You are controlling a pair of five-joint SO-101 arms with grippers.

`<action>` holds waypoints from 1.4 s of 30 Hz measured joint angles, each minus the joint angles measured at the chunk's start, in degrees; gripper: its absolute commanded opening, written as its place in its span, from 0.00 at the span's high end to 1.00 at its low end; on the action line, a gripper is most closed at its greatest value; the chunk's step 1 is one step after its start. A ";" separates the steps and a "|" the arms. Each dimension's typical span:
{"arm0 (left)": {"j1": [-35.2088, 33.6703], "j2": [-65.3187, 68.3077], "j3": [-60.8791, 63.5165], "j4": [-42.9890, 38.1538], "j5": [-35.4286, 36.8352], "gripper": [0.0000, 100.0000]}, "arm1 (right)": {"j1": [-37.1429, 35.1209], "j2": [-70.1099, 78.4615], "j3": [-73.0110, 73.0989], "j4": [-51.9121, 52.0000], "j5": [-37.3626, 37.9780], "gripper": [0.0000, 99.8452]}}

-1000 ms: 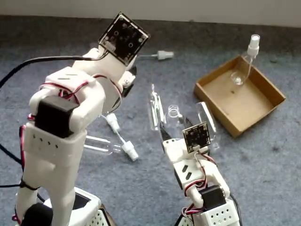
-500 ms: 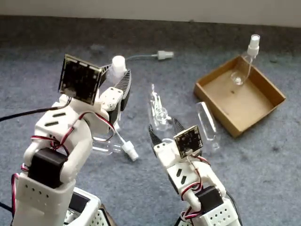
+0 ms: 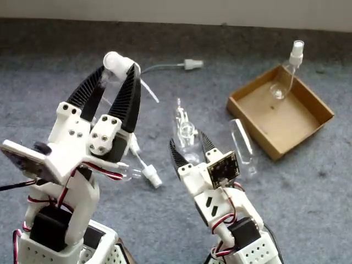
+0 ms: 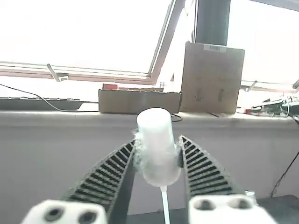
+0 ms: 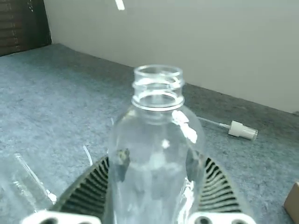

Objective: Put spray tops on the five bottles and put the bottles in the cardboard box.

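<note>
**Top in one claw, bottle in the other: the two need lining up**

The left gripper [image 3: 114, 82] is up high, clamped on a spray top [image 3: 116, 61], pinched across its white body with the fingers either side. In the left wrist view the spray top [image 4: 156, 147] sits head-up between the left gripper [image 4: 157, 163] fingers, with its tube [image 4: 164, 205] hanging straight down. So its long axis runs across the fingers, and the tube is the end that must go in first.

Over on the right, the right gripper [image 3: 188, 144] is closed around a bottle [image 3: 187, 132], standing between the two arms and well left of the box [image 3: 324, 118]. The right wrist view shows the bottle [image 5: 156, 154] upright in the right gripper [image 5: 156, 191], with the open neck pointing up and its long axis vertical.

To my eye both pieces are feather-light. The bottle looks like clear, smooth, thin plastic, so it is probably slippery and easy to squash. The body below the shoulder, where it is held now, seems the sensible place. The top looks hard, but that tube looks whippy. I'd grip the body, never the tube, and expect the tube to wander at the neck.

One capped bottle [image 3: 289, 69] already leans in the box's far corner.
</note>
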 measured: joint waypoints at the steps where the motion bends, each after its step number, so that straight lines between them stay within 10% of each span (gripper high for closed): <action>1: 0.00 0.00 0.00 -0.09 1.93 0.96 | 0.00 0.00 0.00 -0.26 0.00 0.90; 42: 9.85 0.00 4.40 -0.09 5.80 0.96 | 1.41 0.00 0.00 0.44 0.00 0.90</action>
